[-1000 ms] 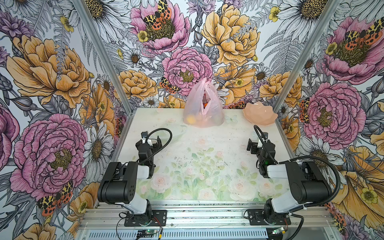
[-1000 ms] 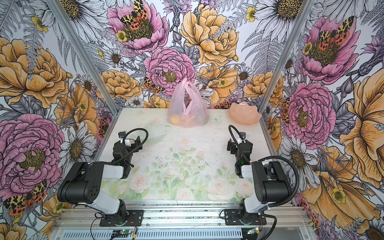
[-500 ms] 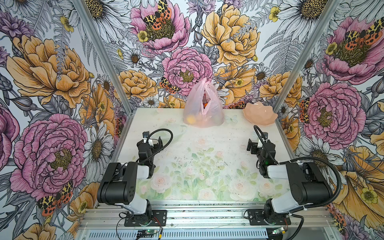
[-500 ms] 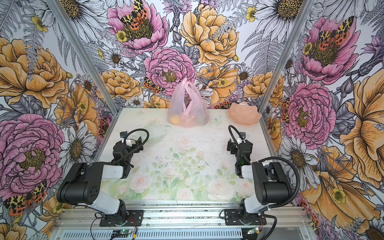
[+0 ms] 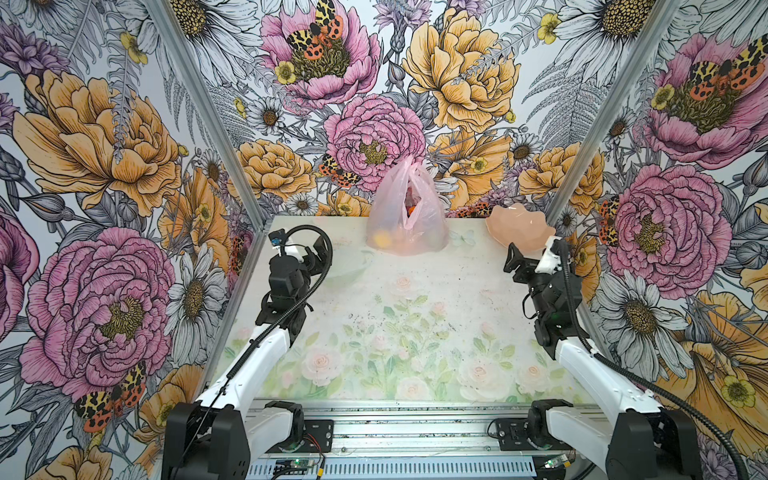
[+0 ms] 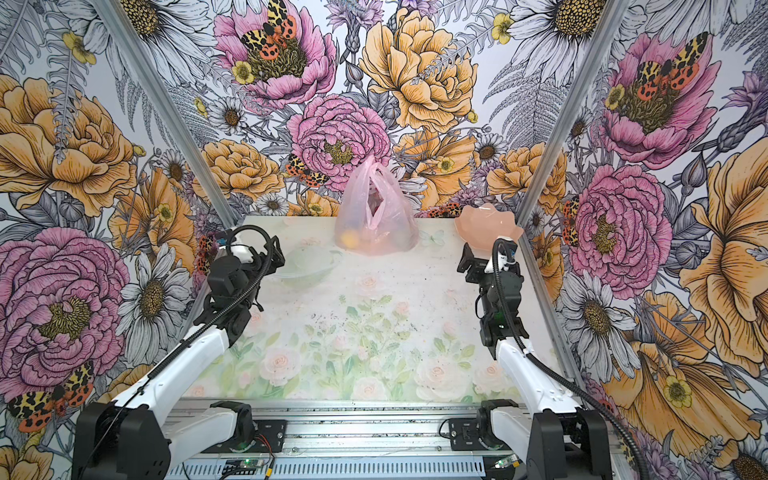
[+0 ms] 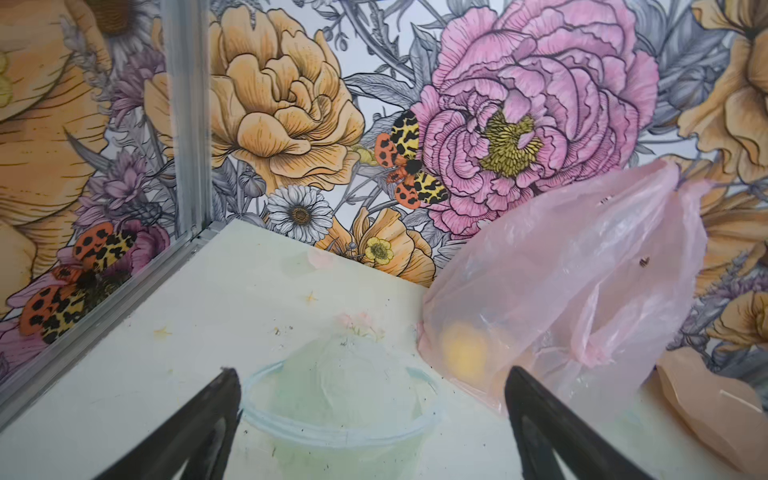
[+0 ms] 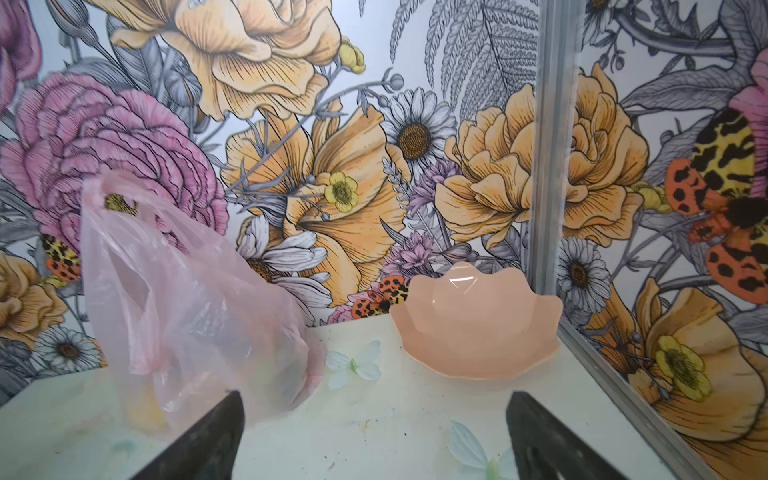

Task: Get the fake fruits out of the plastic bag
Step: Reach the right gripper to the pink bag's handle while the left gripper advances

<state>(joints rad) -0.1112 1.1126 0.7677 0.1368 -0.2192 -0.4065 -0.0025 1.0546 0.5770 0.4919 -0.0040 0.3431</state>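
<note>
Both arms are stretching out from their folded pose toward the far side, so the job's only getting started. The left fingers (image 7: 203, 436) and right fingers (image 8: 208, 449) are gaping wide, holding nothing. The fake fruits (image 5: 380, 237) are sitting inside the plastic bag (image 5: 405, 220) at the far-centre of the desk (image 5: 415, 299). No readable writing is showing anywhere.

Peach bowl (image 5: 513, 227) (petal-edged) — on floral table (image 5: 415, 299)

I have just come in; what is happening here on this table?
A pink plastic bag stands at the back of the table, not yet emptied. The fake fruits are inside it; a yellow one shows through the film. The left gripper and the right gripper are both open, empty, and short of the bag. A peach bowl sits empty beside the bag.
</note>
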